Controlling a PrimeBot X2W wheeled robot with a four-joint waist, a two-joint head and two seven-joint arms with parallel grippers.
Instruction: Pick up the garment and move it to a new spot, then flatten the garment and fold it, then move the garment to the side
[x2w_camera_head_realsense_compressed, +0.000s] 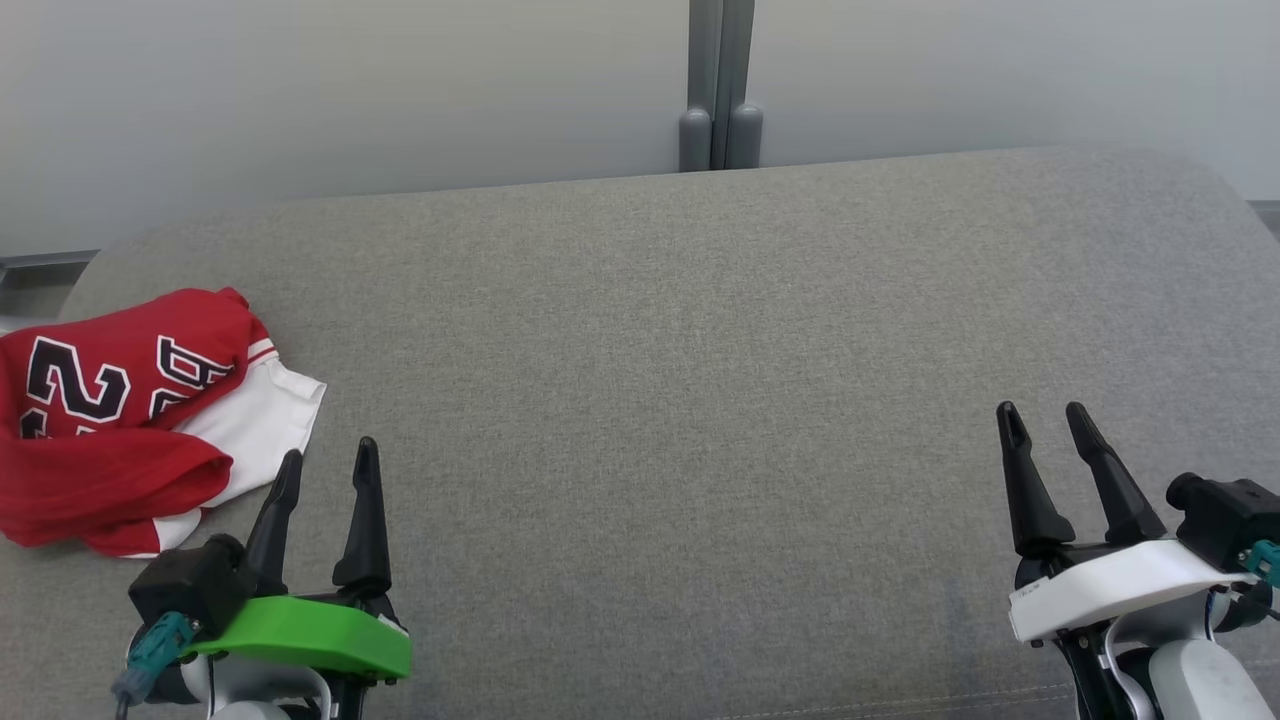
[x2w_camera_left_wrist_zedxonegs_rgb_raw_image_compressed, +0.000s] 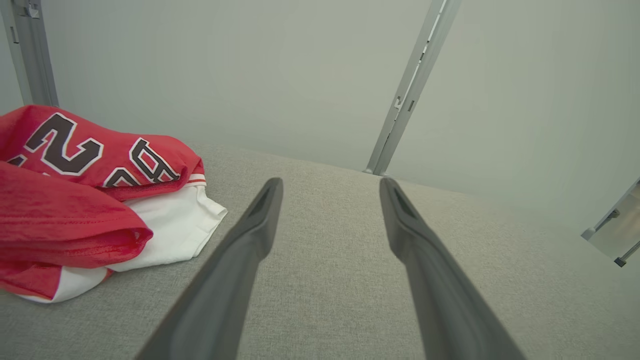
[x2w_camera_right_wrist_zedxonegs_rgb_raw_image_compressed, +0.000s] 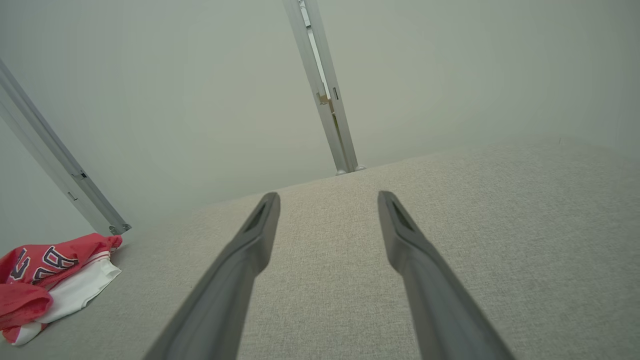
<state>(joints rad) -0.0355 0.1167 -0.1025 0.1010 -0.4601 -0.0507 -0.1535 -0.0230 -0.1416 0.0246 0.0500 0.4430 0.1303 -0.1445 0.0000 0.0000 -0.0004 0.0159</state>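
Nearest the camera, the left hand (x2w_camera_head_realsense_compressed: 329, 450) is seen at the lower left of the head view, its two dark fingers spread apart with nothing held between them. The right hand (x2w_camera_head_realsense_compressed: 1041, 410) is found at the lower right, likewise released and empty. Both are poised over the grey fabric-covered worktop (x2w_camera_head_realsense_compressed: 700, 350). Just beyond the left hand and to its left, the garment (x2w_camera_head_realsense_compressed: 120, 400), a red and white jersey with dark lettering outlined in white, is laid in a crumpled heap at the worktop's left edge, apart from the fingers. Farther back, the worktop is bounded by a pale wall (x2w_camera_head_realsense_compressed: 350, 90), which is divided by a grey upright post (x2w_camera_head_realsense_compressed: 720, 90).
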